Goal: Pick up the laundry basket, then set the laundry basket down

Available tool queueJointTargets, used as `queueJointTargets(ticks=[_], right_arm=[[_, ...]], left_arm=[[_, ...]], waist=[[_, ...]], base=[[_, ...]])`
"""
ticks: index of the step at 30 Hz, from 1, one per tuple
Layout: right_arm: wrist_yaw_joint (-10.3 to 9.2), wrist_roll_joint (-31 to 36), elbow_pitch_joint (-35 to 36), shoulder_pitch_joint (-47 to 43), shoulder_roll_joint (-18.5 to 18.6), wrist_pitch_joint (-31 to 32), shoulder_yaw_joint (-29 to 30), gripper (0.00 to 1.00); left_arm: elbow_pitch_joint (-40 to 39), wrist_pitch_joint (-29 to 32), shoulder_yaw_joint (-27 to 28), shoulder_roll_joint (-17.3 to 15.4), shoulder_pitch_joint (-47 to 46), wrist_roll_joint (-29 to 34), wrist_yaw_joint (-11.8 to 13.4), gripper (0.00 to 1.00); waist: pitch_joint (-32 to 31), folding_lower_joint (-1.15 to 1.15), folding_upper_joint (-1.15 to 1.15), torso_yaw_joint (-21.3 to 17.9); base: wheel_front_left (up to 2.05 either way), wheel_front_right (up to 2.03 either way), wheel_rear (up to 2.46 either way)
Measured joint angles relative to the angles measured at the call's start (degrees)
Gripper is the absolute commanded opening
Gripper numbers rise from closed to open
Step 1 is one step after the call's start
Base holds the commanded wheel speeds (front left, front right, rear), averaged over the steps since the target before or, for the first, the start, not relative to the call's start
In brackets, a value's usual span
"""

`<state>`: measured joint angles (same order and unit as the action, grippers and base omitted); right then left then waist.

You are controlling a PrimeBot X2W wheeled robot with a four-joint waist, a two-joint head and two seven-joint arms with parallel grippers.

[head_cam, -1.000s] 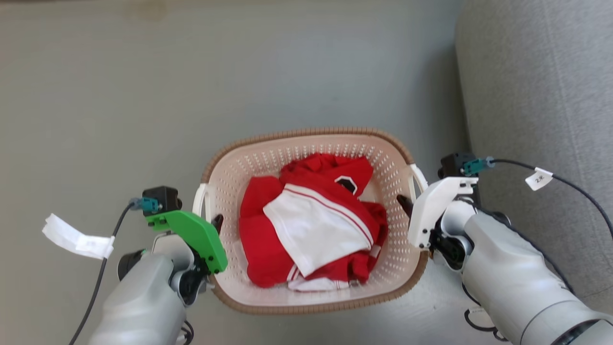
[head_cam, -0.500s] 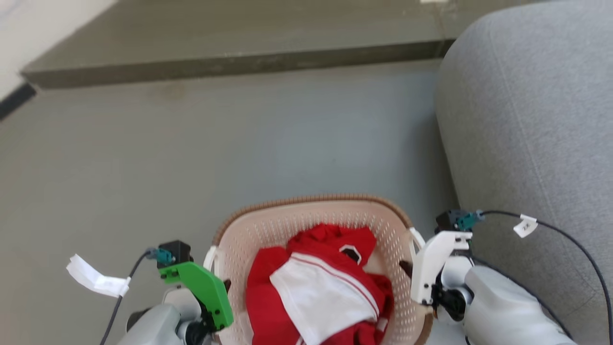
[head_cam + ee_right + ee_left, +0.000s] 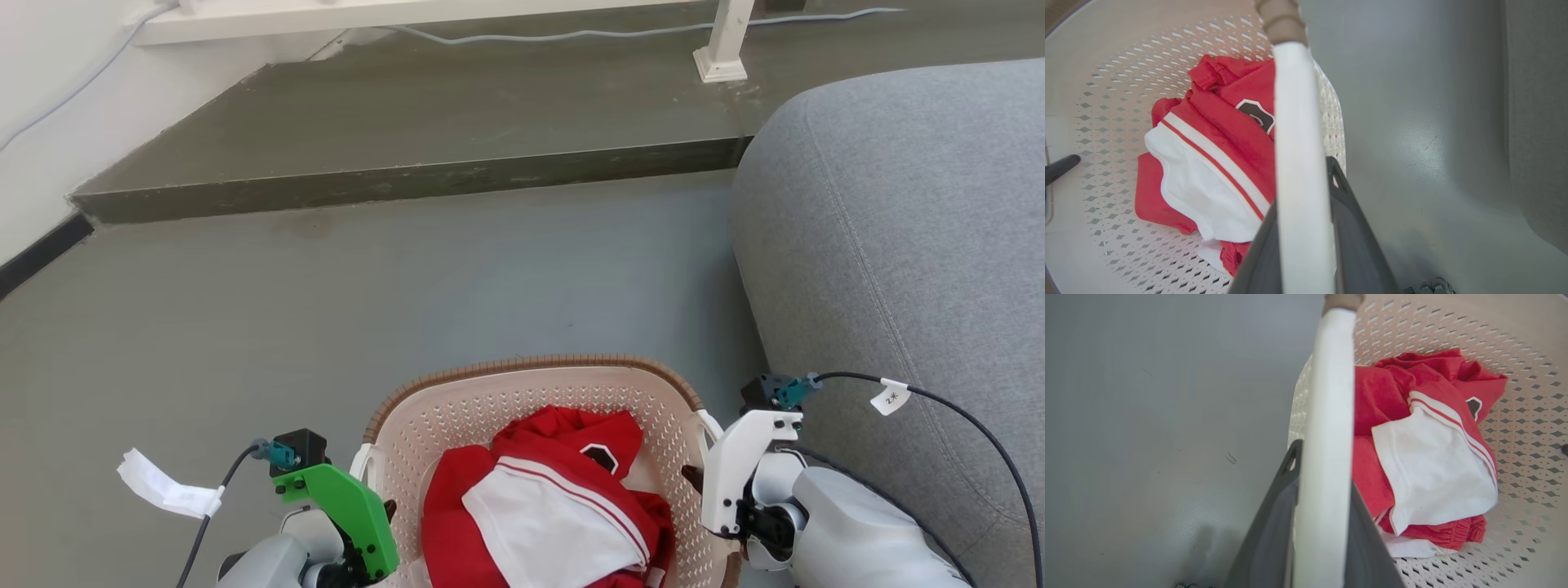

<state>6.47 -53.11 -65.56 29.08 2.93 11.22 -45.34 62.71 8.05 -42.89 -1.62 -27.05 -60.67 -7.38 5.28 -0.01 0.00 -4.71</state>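
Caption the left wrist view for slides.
The left pincer grips the white handle of the laundry basket holding red-and-white clothes.

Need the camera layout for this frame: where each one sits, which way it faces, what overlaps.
Head view: on the head, looking forward and down at the floor, laundry basket and grey sofa; left gripper and right gripper show at the basket's sides.
Left wrist view: on the left wrist, looking along its dark fingers, closed on the left handle, into the basket.
Right wrist view: on the right wrist, its fingers closed on the right handle, facing across the basket.
Shared: all three see the red and white clothes.
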Motion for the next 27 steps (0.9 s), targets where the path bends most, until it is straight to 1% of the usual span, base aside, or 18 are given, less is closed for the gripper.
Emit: queueJointTargets(ticks=[27], right_arm=[[-0.01, -2.4, 0.0, 0.2, 0.3, 0.4, -1.7, 0.0]], left_arm=[[-0.2, 0.6, -1.5, -0.4, 0.0, -1.9, 0.1, 0.0]], waist=[[0.9, 0.0, 0.0, -0.3]], base=[[0.0, 0.0, 0.0]])
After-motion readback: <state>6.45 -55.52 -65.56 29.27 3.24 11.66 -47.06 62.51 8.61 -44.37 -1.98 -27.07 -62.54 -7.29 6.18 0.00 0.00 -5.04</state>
